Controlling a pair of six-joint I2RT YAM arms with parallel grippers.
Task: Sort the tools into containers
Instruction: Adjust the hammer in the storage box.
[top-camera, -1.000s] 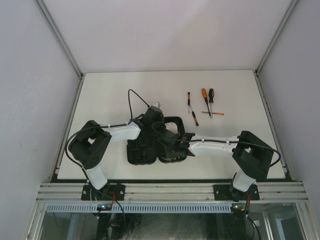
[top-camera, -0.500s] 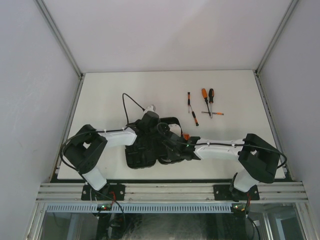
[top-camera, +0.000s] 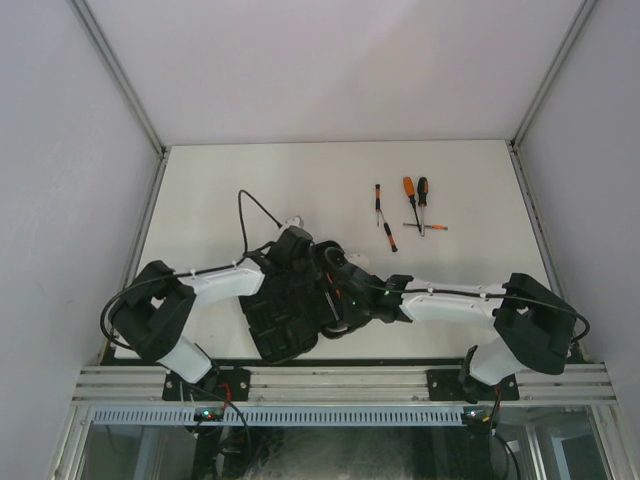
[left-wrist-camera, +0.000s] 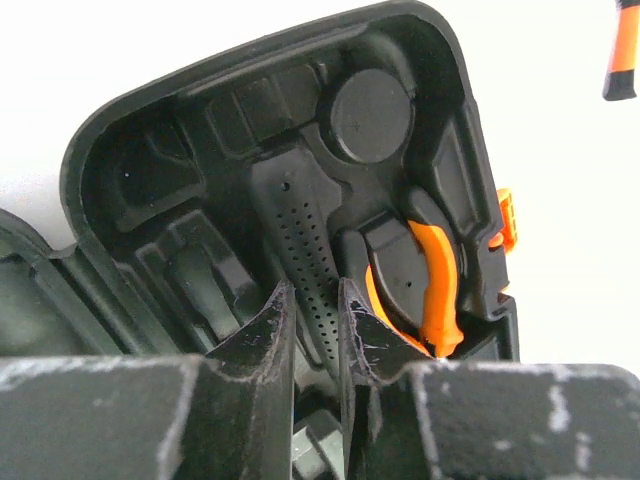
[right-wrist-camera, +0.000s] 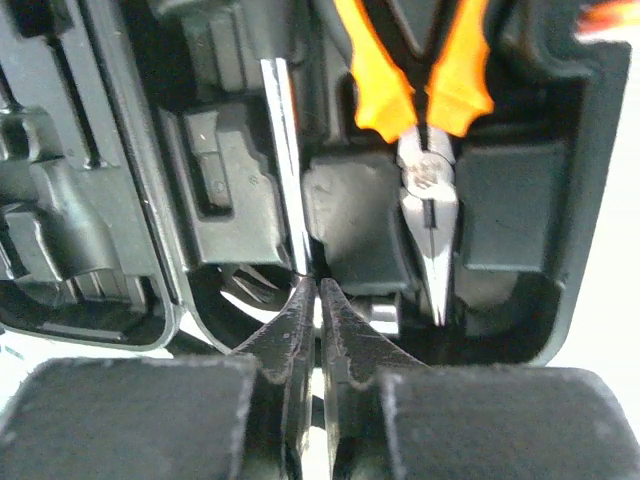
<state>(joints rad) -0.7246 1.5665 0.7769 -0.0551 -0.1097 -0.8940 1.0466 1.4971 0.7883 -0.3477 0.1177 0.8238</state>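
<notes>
You'd clamped the right gripper (right-wrist-camera: 315, 285) on a metal shaft (right-wrist-camera: 283, 150).
In the case (top-camera: 275, 335) by the table's (top-camera: 200, 180) near edge, pliers (right-wrist-camera: 425, 110) lay just beside it; left gripper (left-wrist-camera: 315, 290): couldn't tell.

Left arm (top-camera: 215, 283), right arm (top-camera: 450, 300): white links, black joints, looping black cables (top-camera: 250, 205); fingers (left-wrist-camera: 262, 345) black, scuffed, tapered.

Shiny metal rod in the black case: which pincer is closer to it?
Right. The right pincer pinches the end of the shiny metal rod. The left pincer points elsewhere into the black case, near the orange pliers handle.
</notes>
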